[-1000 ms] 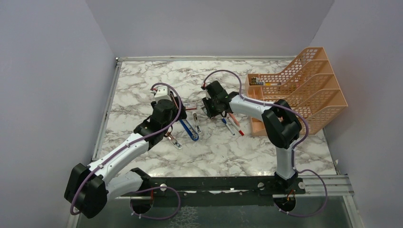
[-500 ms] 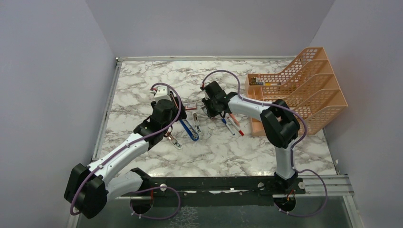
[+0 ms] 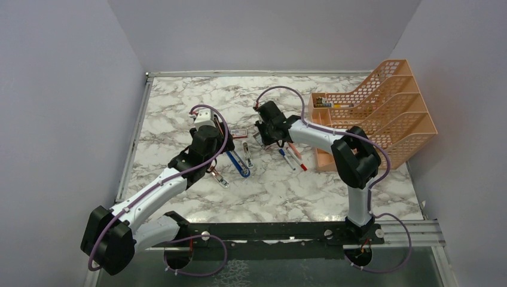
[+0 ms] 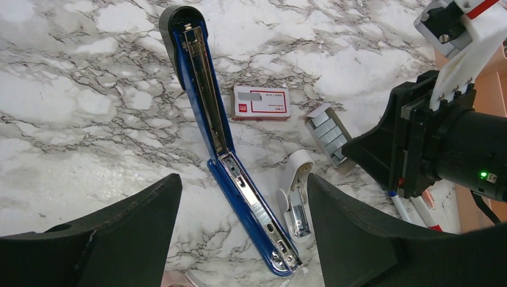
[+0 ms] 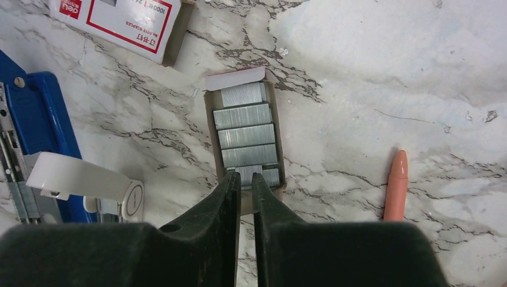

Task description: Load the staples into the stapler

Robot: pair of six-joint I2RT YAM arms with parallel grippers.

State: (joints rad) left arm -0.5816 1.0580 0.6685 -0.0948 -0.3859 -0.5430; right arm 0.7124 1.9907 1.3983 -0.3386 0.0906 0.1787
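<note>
The step in hand is fetching a strip. The right gripper (image 5: 246,178) hangs over the near end of the grey tray (image 5: 208,128), where the staples (image 5: 245,134) lie in rows. Its fingers are all but closed, with only a slit between them. They may be touching the nearest strip, but the tips hide the contact and nothing shows as lifted. The red-and-white sleeve (image 5: 116,21) lies empty just beyond the tray.

The stapler (image 4: 206,89) lies folded flat open on the marble table (image 4: 72,89), silver channel up. The left gripper (image 4: 243,177) hovers above it with its fingers spread wide, holding nothing.

The next move calls for a clean pinch on one strip (they sit tight together). It must then be carried level to the channel and set in legs down.

Against a second ago, the right wrist has edged slightly toward the far side of the table. The left arm, stapler and sleeve have not shifted.
</note>
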